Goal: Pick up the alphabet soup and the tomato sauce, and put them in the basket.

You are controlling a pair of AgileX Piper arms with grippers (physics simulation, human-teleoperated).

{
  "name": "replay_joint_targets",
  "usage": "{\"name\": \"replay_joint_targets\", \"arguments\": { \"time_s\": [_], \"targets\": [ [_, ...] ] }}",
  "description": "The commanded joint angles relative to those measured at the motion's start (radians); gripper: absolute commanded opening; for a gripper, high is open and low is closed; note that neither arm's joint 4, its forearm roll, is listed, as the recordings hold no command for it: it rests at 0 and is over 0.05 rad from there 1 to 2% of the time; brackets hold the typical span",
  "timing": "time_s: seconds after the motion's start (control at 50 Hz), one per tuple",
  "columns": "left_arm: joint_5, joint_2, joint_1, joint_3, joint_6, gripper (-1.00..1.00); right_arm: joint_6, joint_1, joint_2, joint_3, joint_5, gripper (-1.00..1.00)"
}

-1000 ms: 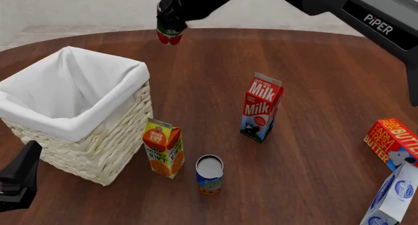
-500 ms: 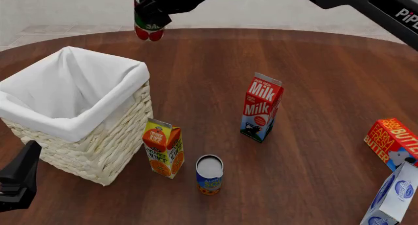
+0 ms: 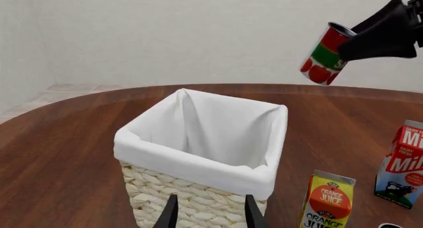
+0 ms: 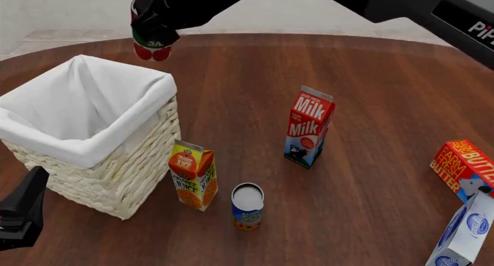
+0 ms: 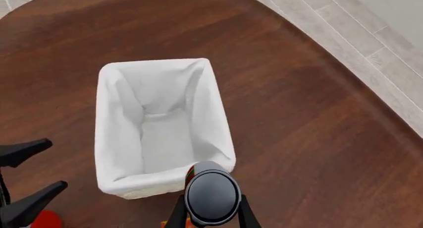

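- Right gripper (image 4: 154, 39): pinching the tomato sauce (image 4: 151, 45), carried high in the air near the basket's far corner, can tilted, dark top toward the arm.
- Tomato sauce, second sighting: in the left wrist view it hangs clear above and beyond the basket rim, not yet over the opening.
- Basket (image 4: 131, 156): upright on the table's left side, white lining (image 3: 198, 163) folded over the rim, interior holds no can.
- Alphabet soup (image 4: 247, 206): standing upright on the table near the front edge, just beside the orange juice carton (image 4: 193, 174), untouched.
- Left gripper (image 3: 208, 213): fingers spread, holding nothing, low and close in front of the basket wall.
- Other stock: milk carton (image 4: 309, 127) upright mid-table; butter box (image 4: 461, 166) and a blue-and-white carton (image 4: 463, 234) at the right edge.
- Risk, early release: let go here, the can would likely strike the rim or the table behind the basket and roll away.
- Risk, tilt: the slanted can may catch the lining fold and tip outward if it comes down too near the wall.
- Risk, later pick: the soup sits so near the juice carton that a wide approach could knock the carton over.
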Motion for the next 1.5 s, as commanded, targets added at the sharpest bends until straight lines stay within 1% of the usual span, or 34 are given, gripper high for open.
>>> {"name": "replay_joint_targets", "arguments": {
  "time_s": [0.02, 0.44, 0.88, 0.96, 1.22, 1.32, 1.5],
  "targets": [
    [0.000, 0.000, 0.000, 0.000, 0.000, 1.00, 0.021, 0.023, 0.004, 0.001, -0.009, -1.00],
    [0.000, 0.000, 0.000, 0.000, 0.000, 1.00, 0.031, 0.069, 0.012, 0.002, -0.028, -1.00],
    [0.000, 0.000, 0.000, 0.000, 0.000, 1.00, 0.028, 0.082, 0.042, -0.019, -0.037, -1.00],
    [0.000, 0.000, 0.000, 0.000, 0.000, 1.00, 0.031, 0.088, 0.058, -0.042, -0.033, -1.00],
    [0.000, 0.000, 0.000, 0.000, 0.000, 1.00, 0.036, 0.104, 0.080, -0.064, -0.033, -1.00],
    [0.000, 0.000, 0.000, 0.000, 0.000, 1.00, 0.038, 0.106, 0.095, -0.093, -0.023, -1.00],
    [0.000, 0.000, 0.000, 0.000, 0.000, 1.00, 0.034, 0.112, 0.106, -0.093, -0.031, -1.00]
  ]
}}
